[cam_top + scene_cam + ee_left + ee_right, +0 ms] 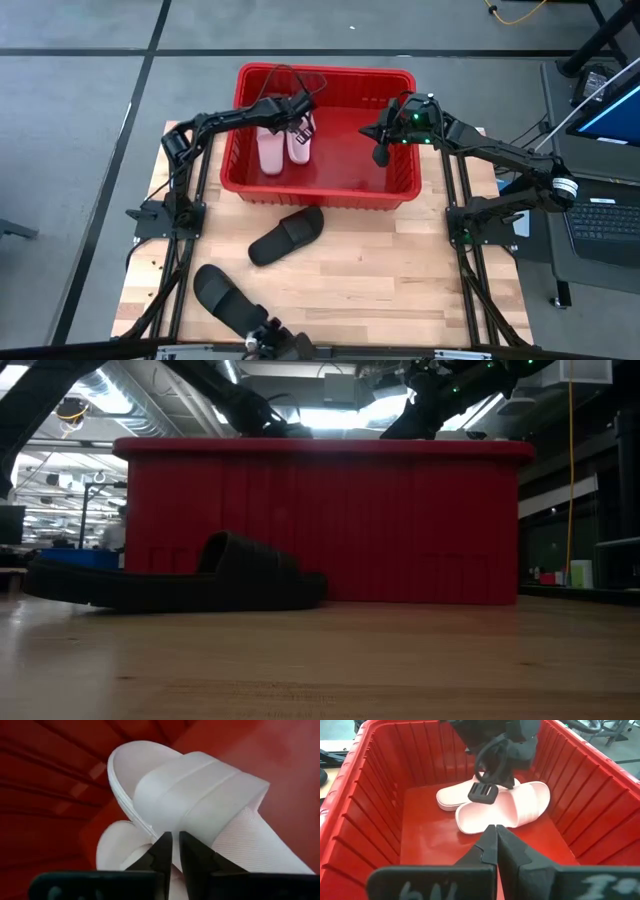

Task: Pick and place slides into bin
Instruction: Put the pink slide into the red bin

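Two pale pink slides (270,150) (301,140) are side by side in the left part of the red bin (400,190). My left gripper (300,108) is down in the bin, shut on the pink slide nearer the bin's middle (520,805). My right gripper (380,150) hovers shut and empty over the bin's right part. One black slide (287,235) lies sole down on the table before the bin. The other black slide (225,295) lies near the table's near edge. My left gripper pinches the pink slide at the lower edge of its wide strap (172,827), where the strap meets the sole, between its two fingers. The fingers come slanting down from above. The slide's sole is a little above the bin floor, its side just clear of the other pink slide (117,847).
The bin's tall ribbed walls (370,795) stand around my left gripper. In the low view the bin's near wall (400,520) hides its inside, and the black slide (180,575) lies before it. Bare wooden table (400,270) lies to the right of the black slides.
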Robot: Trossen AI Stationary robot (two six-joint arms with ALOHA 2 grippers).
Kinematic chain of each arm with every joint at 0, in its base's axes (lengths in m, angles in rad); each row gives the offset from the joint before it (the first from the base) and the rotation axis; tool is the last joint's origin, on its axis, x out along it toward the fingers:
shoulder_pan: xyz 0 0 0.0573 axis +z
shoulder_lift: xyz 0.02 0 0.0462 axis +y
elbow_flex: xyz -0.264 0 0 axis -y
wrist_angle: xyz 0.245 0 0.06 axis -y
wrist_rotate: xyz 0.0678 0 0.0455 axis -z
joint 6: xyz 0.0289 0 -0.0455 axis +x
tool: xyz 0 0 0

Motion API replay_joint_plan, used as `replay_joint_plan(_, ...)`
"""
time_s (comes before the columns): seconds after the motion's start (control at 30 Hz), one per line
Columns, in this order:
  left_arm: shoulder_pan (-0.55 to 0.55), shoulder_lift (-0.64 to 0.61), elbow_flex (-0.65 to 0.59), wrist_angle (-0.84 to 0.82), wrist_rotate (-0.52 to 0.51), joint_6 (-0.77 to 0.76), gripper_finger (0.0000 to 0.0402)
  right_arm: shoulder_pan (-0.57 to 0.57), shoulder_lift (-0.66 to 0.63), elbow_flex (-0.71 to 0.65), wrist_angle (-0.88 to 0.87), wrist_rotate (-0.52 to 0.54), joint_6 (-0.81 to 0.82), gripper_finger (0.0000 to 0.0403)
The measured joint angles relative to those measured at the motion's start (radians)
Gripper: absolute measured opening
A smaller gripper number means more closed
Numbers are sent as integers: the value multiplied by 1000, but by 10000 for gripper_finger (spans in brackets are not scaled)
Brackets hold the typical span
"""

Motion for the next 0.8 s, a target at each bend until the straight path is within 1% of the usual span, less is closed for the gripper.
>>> replay_joint_plan(0.1, -16, 0, 0, -6, -70, 4, 52, 0, 0, 0, 0, 0, 0, 4)
replay_joint_plan(0.17, -19, 0, -1, -10, -88, 24, 62, 0, 0, 0, 0, 0, 0, 4)
replay_joint_plan(0.33, -17, -2, -1, -13, -100, 44, 78, 0, 0, 0, -1, 0, -1, 4)
replay_joint_plan(0.57, -15, -3, -1, -15, -128, 129, 84, 0, 0, 0, -1, 0, -1, 4)
replay_joint_plan(0.7, -15, -19, -2, -9, -123, 163, 84, 0, 0, 0, -1, 0, -1, 4)
replay_joint_plan(0.8, -15, -43, -2, -8, -101, 166, 84, 0, 0, 0, -1, 0, -1, 4)
